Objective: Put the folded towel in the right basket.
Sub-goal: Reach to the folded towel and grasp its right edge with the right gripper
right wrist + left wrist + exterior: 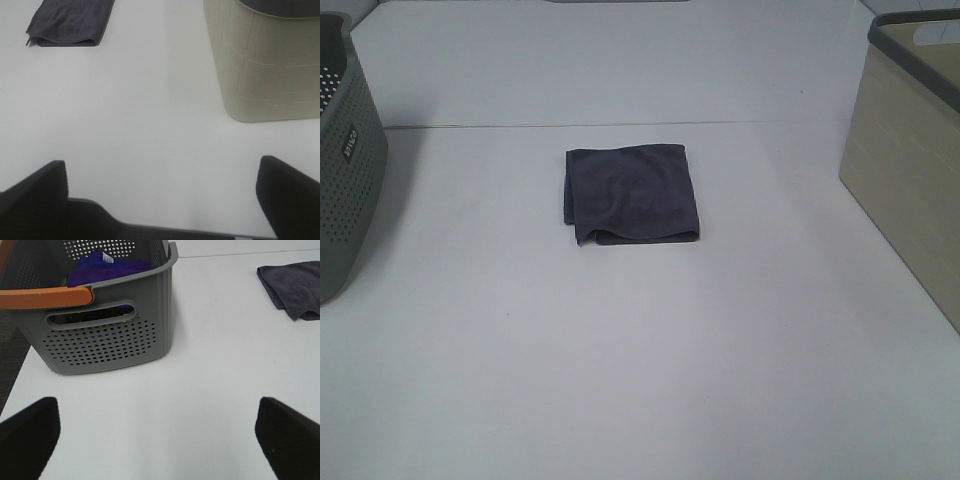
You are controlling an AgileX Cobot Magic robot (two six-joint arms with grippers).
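The folded towel [632, 193] lies mid-table [640, 380] — perforated basket [345, 150] far left, right basket [910, 160] far right.

You will find no readable text. The grey perforated plastic basket [340, 190] has a small dark label [348, 141] on its side wall, but the letters are too blurred. Inside this basket, a white tag [107, 258] on purple cloth [115, 271] is illegible too.

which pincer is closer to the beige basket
Right. The right pincer has the beige basket just ahead; the left pincer is by the grey basket, beyond the towel.
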